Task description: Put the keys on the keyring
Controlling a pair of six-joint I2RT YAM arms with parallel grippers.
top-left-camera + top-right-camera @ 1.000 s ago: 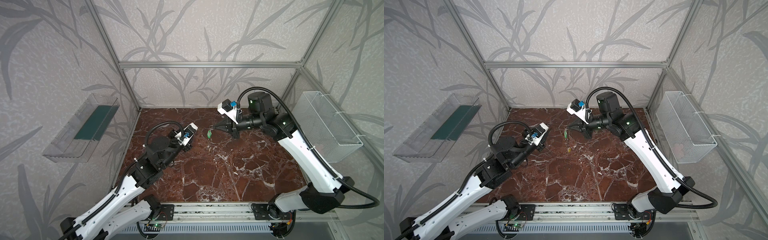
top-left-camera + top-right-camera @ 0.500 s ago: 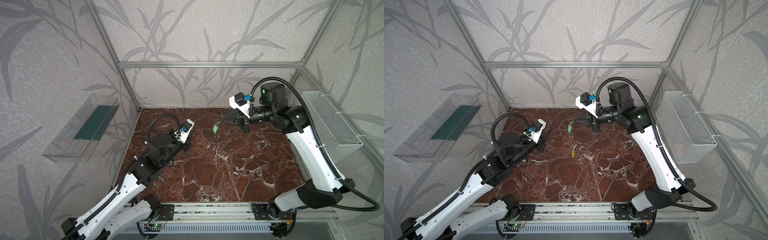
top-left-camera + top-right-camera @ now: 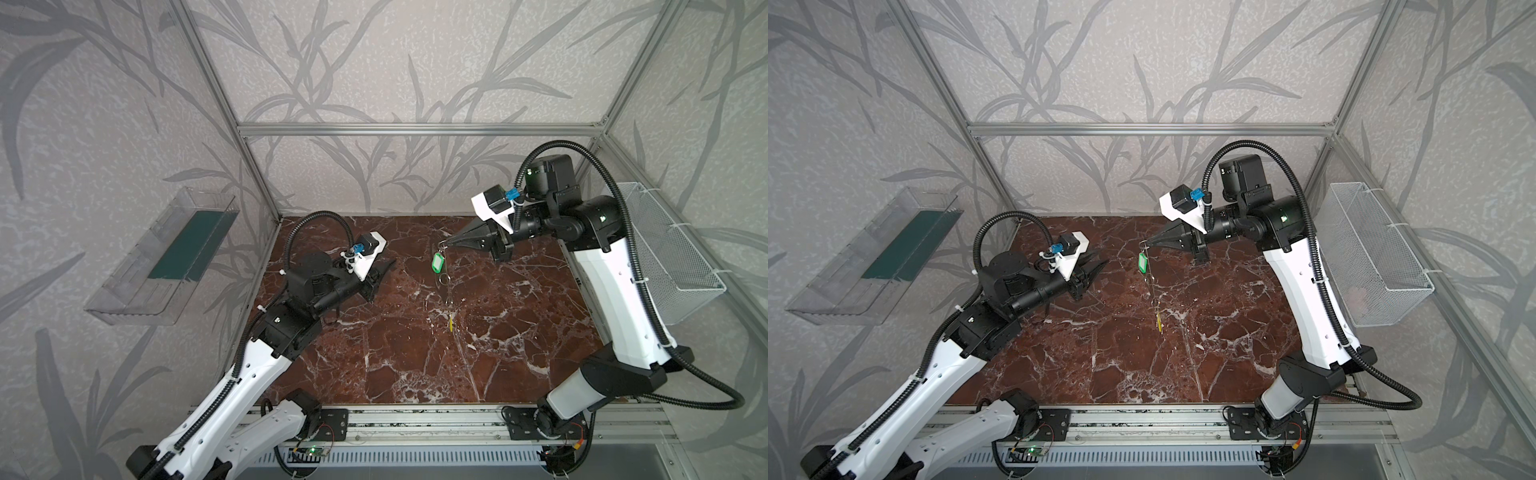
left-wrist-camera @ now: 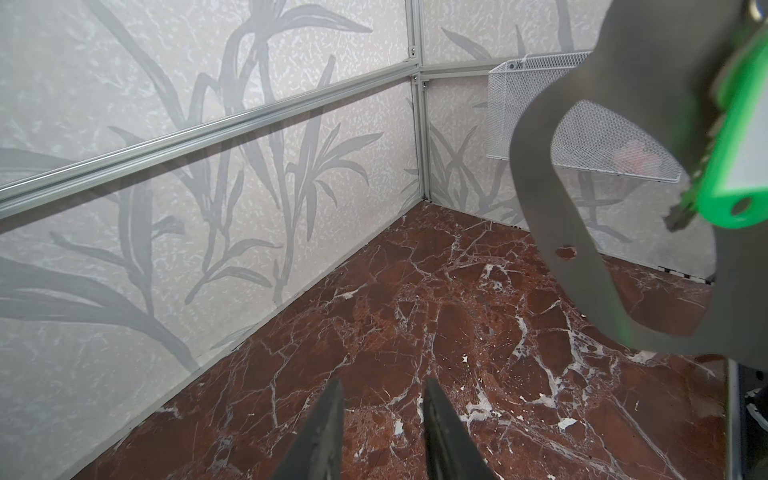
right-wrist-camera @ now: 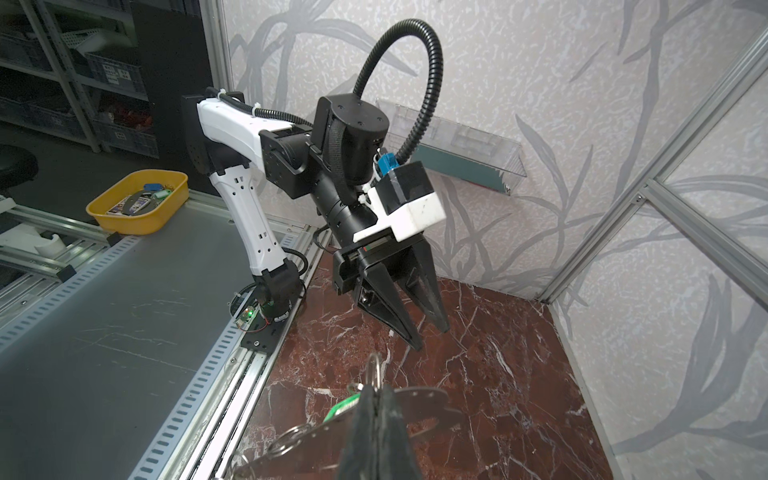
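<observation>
My right gripper (image 3: 451, 244) (image 3: 1152, 245) (image 5: 376, 388) is shut on the top of the grey keyring (image 5: 424, 399) (image 4: 552, 232), holding it in the air above the marble floor. The plate hangs edge-on in both top views. A green tag (image 3: 437, 262) (image 3: 1143, 262) (image 4: 731, 166) with a silvery key (image 4: 690, 199) hangs beside it near the top. A yellow tag (image 3: 450, 323) (image 3: 1159, 322) dangles at the bottom. My left gripper (image 3: 388, 266) (image 3: 1100, 266) (image 4: 384, 382) is open and empty, apart to the left and pointing toward the hanging plate.
A white wire basket (image 3: 665, 257) hangs on the right wall and a clear plastic bin (image 3: 166, 257) on the left wall. An aluminium rail (image 3: 415, 424) runs along the front edge. A yellow tray (image 5: 137, 203) sits outside the cell.
My right gripper has risen and drawn back to the right with the keyring and tags hanging from it. The left gripper has lifted slightly and its jaws have parted a little.
</observation>
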